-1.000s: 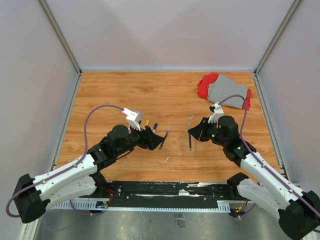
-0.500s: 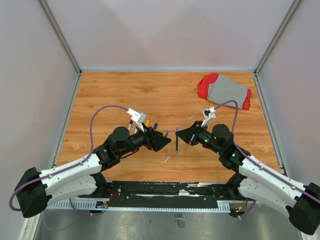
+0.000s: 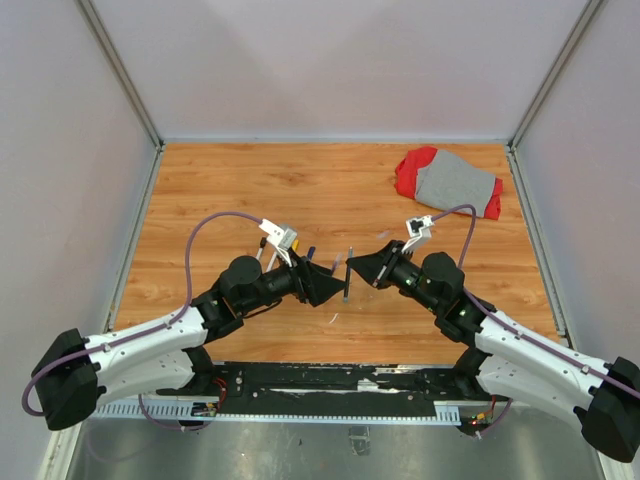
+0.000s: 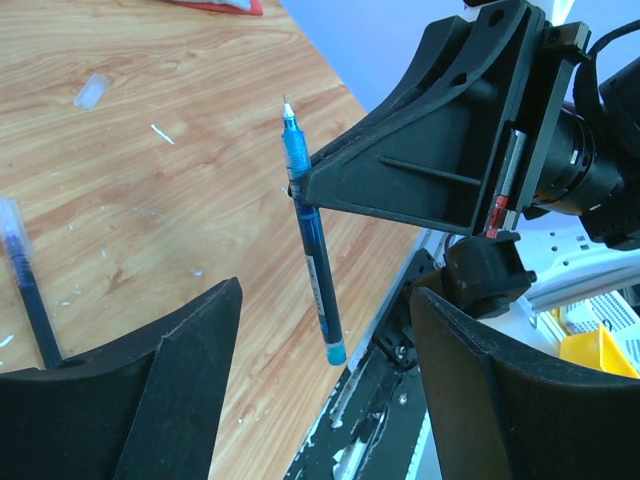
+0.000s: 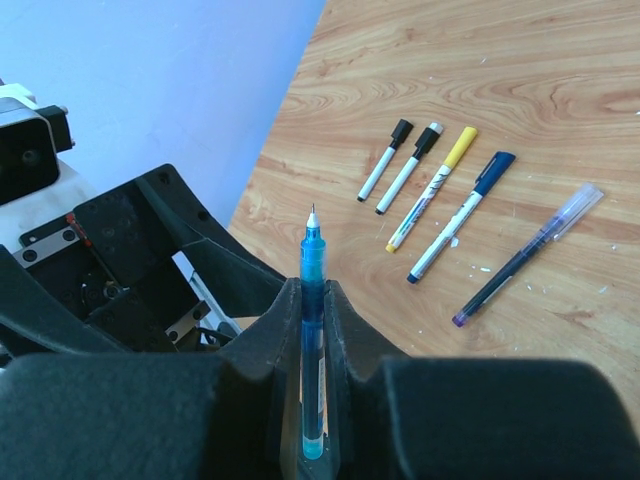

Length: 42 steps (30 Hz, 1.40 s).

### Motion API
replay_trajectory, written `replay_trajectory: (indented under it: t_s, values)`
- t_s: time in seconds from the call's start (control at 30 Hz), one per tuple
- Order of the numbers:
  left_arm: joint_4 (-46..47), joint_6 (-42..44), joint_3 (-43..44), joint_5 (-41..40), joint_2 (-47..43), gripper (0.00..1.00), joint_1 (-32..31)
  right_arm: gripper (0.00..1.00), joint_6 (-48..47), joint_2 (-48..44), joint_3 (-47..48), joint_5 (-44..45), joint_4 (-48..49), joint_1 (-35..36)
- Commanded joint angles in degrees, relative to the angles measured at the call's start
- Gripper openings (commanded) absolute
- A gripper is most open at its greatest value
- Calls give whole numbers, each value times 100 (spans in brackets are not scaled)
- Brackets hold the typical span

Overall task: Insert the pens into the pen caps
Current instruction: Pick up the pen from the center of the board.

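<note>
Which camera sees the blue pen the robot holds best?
The left wrist view: the blue pen shows whole, tip to end, in the right tool. The right wrist view hides part between its fingers; the top view shows a thin dark stick.

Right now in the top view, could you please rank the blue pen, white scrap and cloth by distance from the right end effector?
1. blue pen, gripped in the right end effector itself.
2. white scrap, on the table nearer the front edge.
3. cloth, far right corner.
</note>
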Motion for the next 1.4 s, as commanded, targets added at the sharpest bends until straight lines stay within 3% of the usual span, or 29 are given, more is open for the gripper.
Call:
replay_trajectory:
  t_s: [0.0,0.7,1.03,1.17,1.37]
  values:
    - [345,29,20,160,126,72,-90,1,195,-13,-27,197,417,99]
    - [664,-78,219,172,654,31,-272,1,270,-10,-114,286,707,260]
    - [397,-19,331,45,664,4,-277,1,142,10,-157,312,712,279]
    - [157,117,403,-119,617,0,-277,8,-66,-58,-87,351,544,283]
    - [-752,536,731,-426,406,1,-271,31,-900,-275,302,402,-325,279]
